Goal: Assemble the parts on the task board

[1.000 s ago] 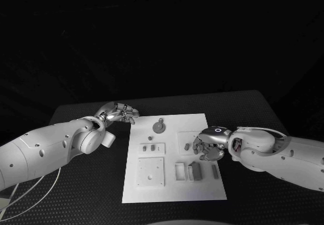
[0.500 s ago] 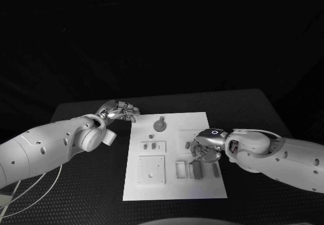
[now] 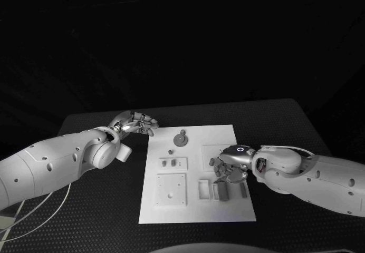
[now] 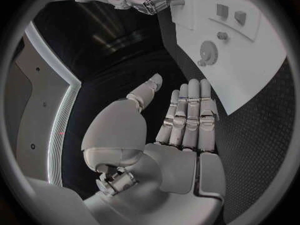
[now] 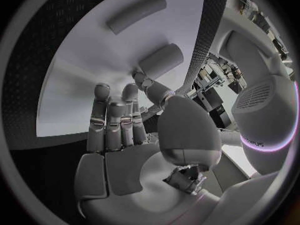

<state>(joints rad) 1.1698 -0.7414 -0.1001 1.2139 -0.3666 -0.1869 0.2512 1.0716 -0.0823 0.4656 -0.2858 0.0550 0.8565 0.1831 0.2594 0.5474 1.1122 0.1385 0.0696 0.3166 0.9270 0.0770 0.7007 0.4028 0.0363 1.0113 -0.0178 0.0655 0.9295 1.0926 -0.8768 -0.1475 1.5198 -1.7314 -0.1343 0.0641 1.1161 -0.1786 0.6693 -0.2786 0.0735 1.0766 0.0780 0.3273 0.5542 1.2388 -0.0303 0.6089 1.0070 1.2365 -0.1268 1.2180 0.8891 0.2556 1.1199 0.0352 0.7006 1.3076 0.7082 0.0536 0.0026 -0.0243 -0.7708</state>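
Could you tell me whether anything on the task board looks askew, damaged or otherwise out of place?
Nothing stands out. The task board lies flat and square on the table, its grey parts sit in tidy positions, and nothing looks broken or spilled.

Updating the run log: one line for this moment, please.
left hand: open, beside task board | right hand: open, above parts on board
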